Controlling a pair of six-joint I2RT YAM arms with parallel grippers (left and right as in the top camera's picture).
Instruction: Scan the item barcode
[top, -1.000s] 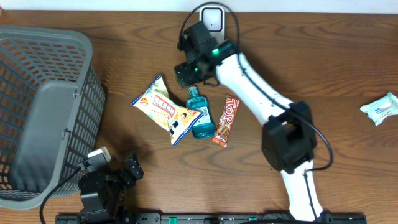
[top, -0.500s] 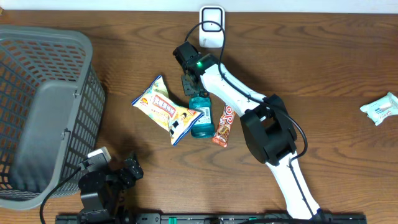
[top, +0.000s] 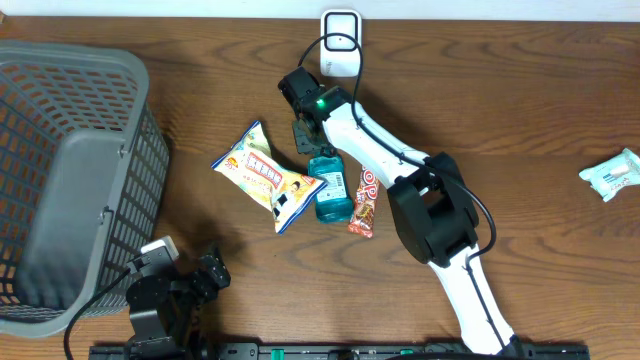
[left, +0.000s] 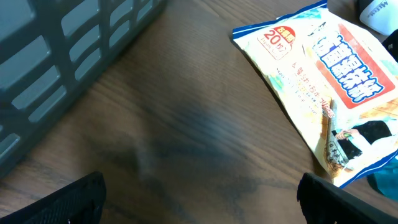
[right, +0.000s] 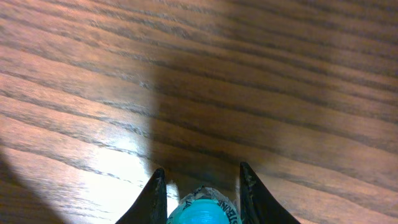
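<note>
A teal mouthwash bottle lies on the wooden table between a yellow snack bag and a red candy bar. My right gripper reaches down at the bottle's top end. In the right wrist view its fingers flank the teal cap, and the right gripper is shut on it. A white scanner-like device stands at the table's far edge. My left gripper rests low at the front left. In its wrist view the left gripper is open over bare wood.
A grey mesh basket fills the left side and shows close by in the left wrist view. The snack bag lies ahead of the left gripper. A white-and-green packet sits at the far right.
The right arm swung in and down onto the bottle's top and its jaws shut on the cap. Bottle and candy bar shifted slightly right. The left arm stayed still.
</note>
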